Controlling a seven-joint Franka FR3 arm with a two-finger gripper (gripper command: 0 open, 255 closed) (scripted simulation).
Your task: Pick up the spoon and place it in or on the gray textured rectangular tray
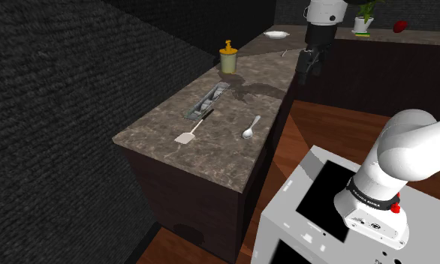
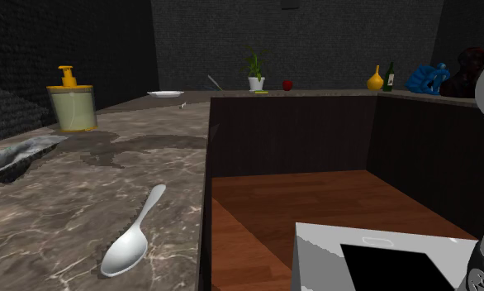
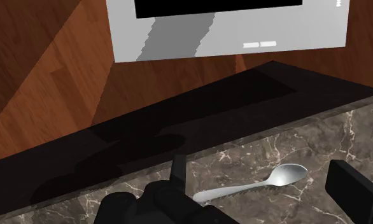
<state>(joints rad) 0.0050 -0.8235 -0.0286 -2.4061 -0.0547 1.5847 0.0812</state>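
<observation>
A silver spoon [image 1: 250,129] lies on the brown marble counter [image 1: 211,154], near the edge that faces the stand, bowl towards the shoulder view's bottom. The spoon [image 2: 133,240] shows large in the second exterior view. The gray rectangular tray [image 1: 209,101] lies further along the counter, a little beyond the spoon; its end [image 2: 17,157] also shows. My black gripper [image 1: 307,71] hangs high over the counter's edge, well above and beyond the spoon, open and holding nothing. In the wrist view the spoon [image 3: 255,184] lies far below, between the spread fingers [image 3: 354,188].
A white spatula [image 1: 187,135] lies next to the tray's near end. A yellow-topped soap dispenser [image 1: 227,58] stands beyond the tray, a white plate [image 1: 275,34] further back. A plant [image 2: 255,74], apple [image 2: 287,84] and bottle [image 2: 389,76] line the rear counter. Wooden floor [image 2: 315,207] separates counter and stand [image 1: 316,217].
</observation>
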